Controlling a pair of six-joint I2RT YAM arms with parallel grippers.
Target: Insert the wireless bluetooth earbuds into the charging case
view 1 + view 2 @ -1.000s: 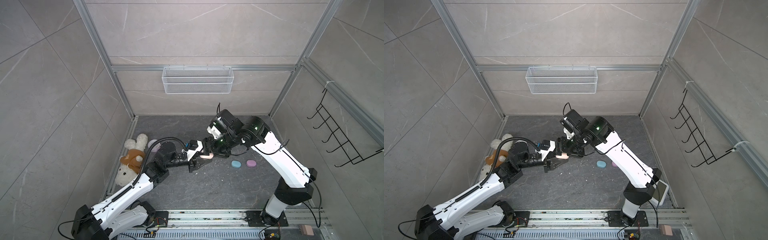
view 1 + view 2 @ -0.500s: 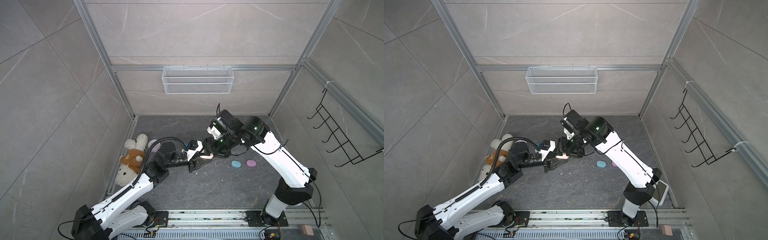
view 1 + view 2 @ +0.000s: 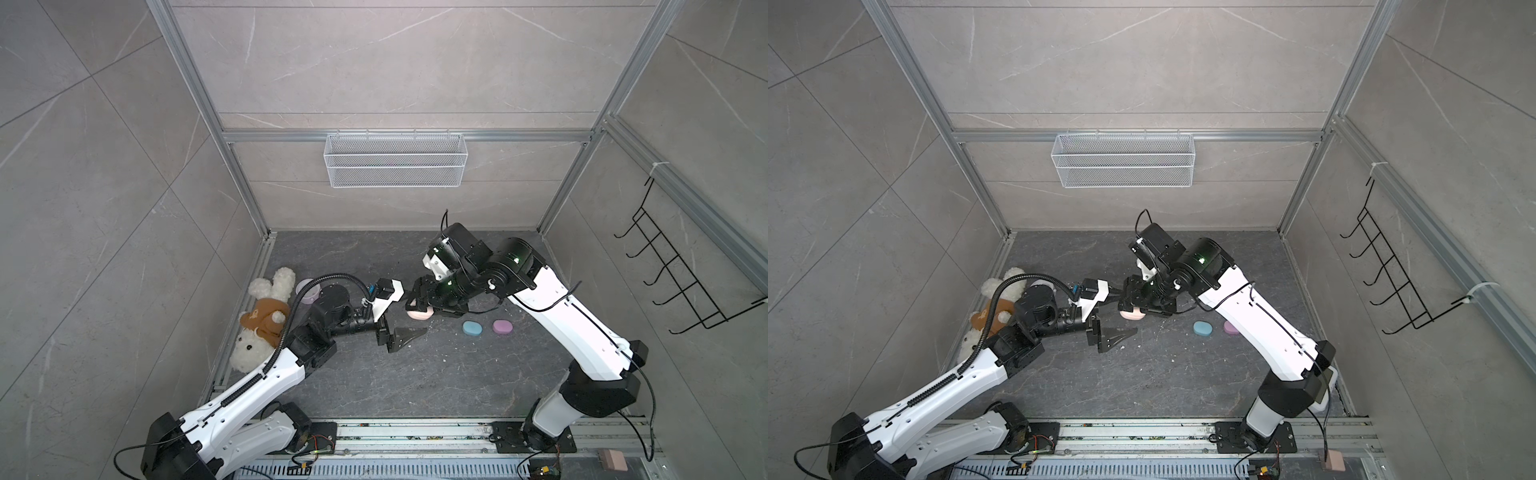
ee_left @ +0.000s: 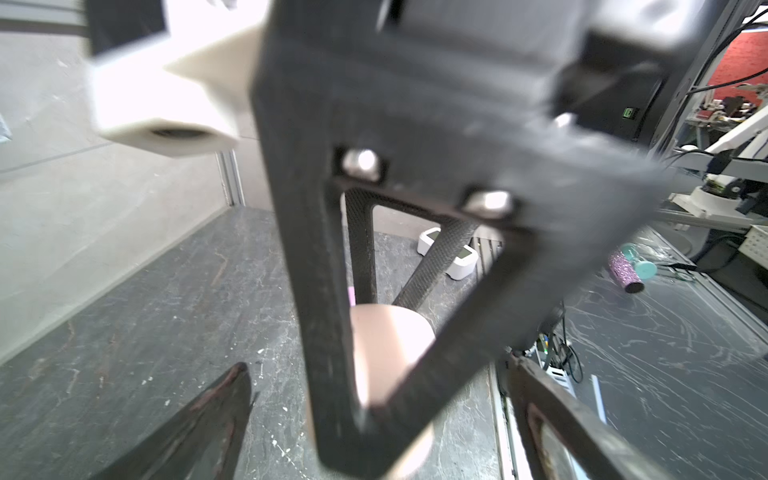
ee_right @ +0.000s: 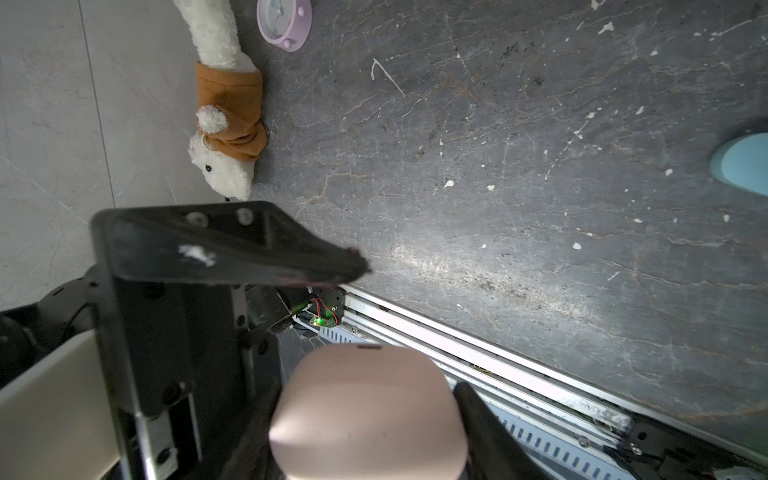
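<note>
Two robot arms are reaching toward each other over the dark grey stone worktop (image 3: 415,374). Far on the left, a white plush animal in a brown hoodie (image 3: 262,320) is lying by the wall. A round lilac plastic clock (image 5: 284,18) is lying just beside it.

Next, the left gripper (image 3: 417,311) is holding its fingers (image 3: 409,333) wide apart and gripping nothing. Right in front of them, the right gripper (image 3: 1133,309) is squeezing a peach-pink oval charging case (image 5: 370,415) between its fingers, one on each side. It is holding the case above the worktop. The case's smooth rounded side is facing the right wrist camera.

Further right, a light blue oval case (image 3: 472,328) and a lilac oval case (image 3: 501,326) are lying flat on the worktop, near each other but not touching. The tiny earbuds are not showing clearly enough for me to tell where they are.
</note>
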